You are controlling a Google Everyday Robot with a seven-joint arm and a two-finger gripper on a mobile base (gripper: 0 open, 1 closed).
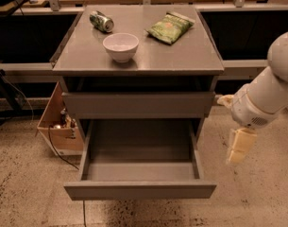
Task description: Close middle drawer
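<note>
The grey cabinet stands in the middle of the camera view. The middle drawer is pulled far out toward me, and its inside is empty. Above it, the uppermost drawer front stands slightly out from the cabinet. The lowest drawer is hidden beneath the open one. My gripper hangs pointing down at the end of the white arm. It is to the right of the cabinet, level with the open drawer's right side and a little apart from it, and touches nothing.
On the cabinet top are a white bowl, a can lying on its side and a green chip bag. A cardboard box with a cable sits on the floor to the left. Tables and dark shelving stand behind.
</note>
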